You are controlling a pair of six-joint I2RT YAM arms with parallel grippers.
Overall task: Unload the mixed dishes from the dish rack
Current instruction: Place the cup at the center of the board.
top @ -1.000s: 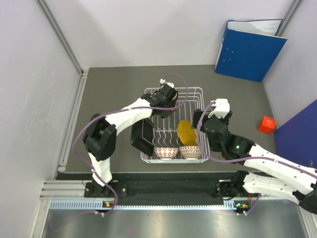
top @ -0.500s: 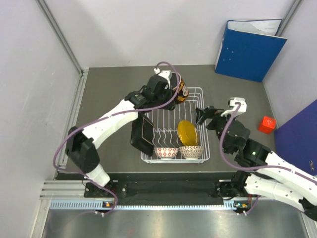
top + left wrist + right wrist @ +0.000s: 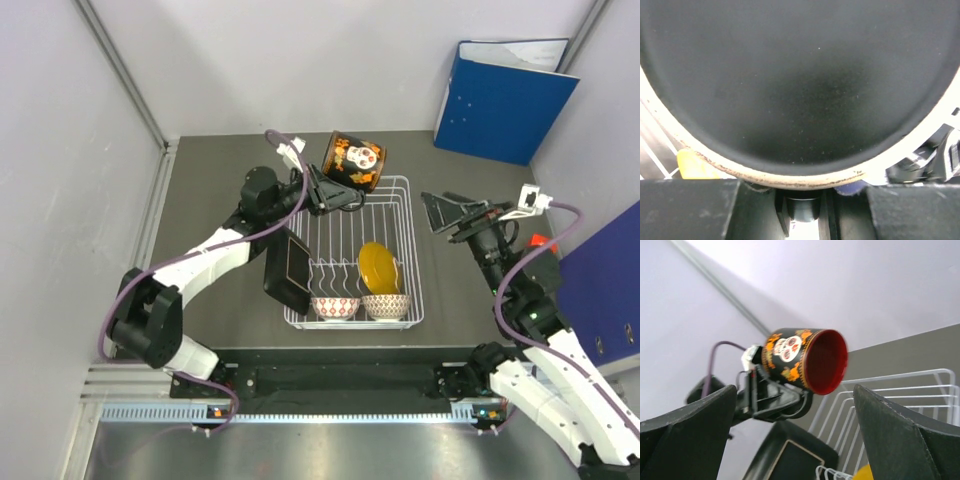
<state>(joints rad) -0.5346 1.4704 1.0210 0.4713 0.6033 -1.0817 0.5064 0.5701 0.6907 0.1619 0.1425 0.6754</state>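
Observation:
My left gripper [image 3: 333, 192] is shut on a black mug [image 3: 355, 160] with white skull and orange flower prints and a red inside, held tilted above the far edge of the white wire dish rack [image 3: 402, 184]. In the left wrist view the mug's dark base [image 3: 800, 75] fills the frame. In the rack stand a yellow plate [image 3: 378, 267], a black square plate [image 3: 287, 270] at its left side, and two patterned bowls [image 3: 335, 307] [image 3: 385, 306] at the front. My right gripper [image 3: 452, 214] is open and empty, raised right of the rack. Its view shows the mug [image 3: 805, 360] and rack [image 3: 900, 390].
A blue binder [image 3: 505, 95] leans in the far right corner. A small red cube [image 3: 541, 240] shows partly behind my right arm. Grey walls close in the mat on the left and at the back.
My left gripper has lifted the mug out of the rack, up and toward the far edge. My right arm has pulled back to the right, away from the rack.

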